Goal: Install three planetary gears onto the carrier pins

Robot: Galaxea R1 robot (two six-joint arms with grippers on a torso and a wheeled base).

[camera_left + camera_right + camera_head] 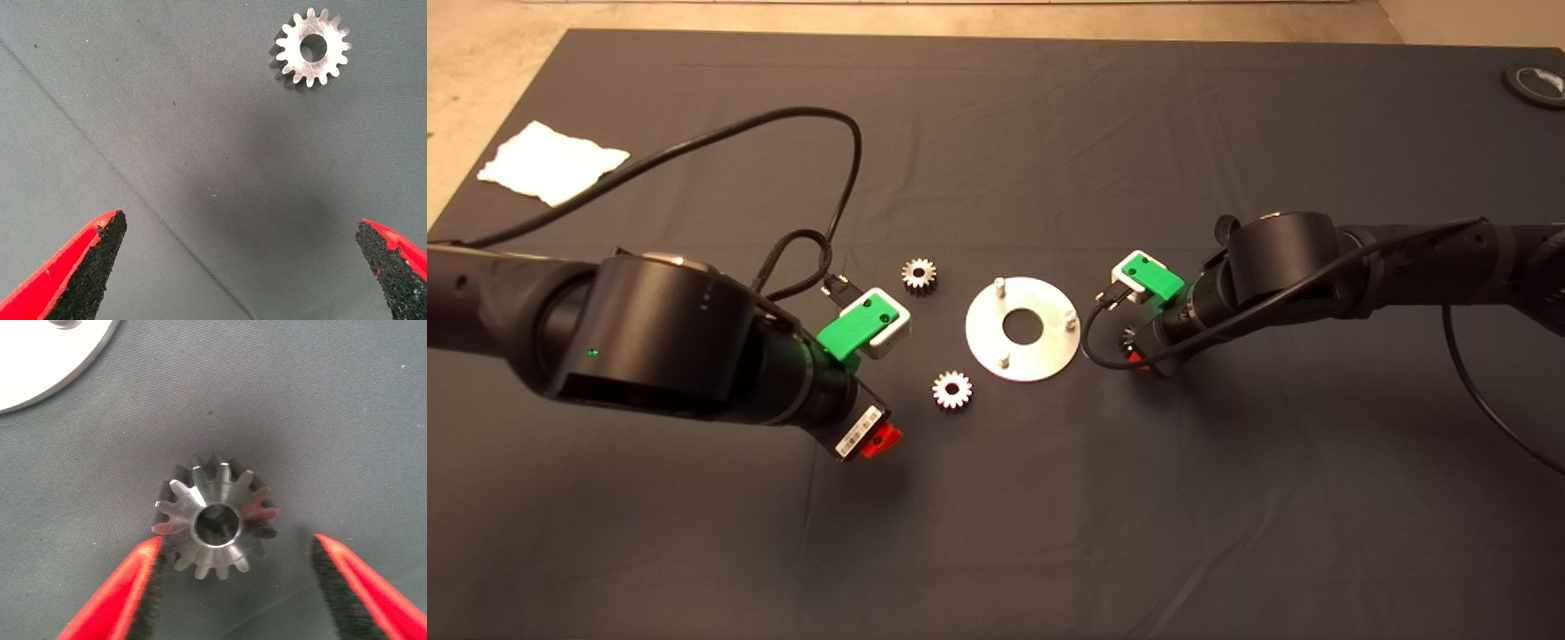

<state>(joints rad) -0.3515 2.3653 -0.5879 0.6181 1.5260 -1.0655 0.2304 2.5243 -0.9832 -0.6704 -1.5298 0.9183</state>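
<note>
Right gripper [233, 587], fingers spread, straddles a planetary gear [215, 523] lying beside the carrier disc [1023, 328]; left gripper [243, 267] hovers spread near another gear [310, 48]; an off-centre closure could tip or eject the gear.

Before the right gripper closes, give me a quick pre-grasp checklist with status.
1. Right gripper open: ok.
2. Third gear between its fingers: ok, though nearer one pad, whether touching cannot tell.
3. Gear lying flat on the mat, bore up: ok.
4. Carrier pins bare on the carrier disc: ok.
5. Left gripper open, apart from the near gear: ok.
6. Far gear loose on the mat: ok.
</note>
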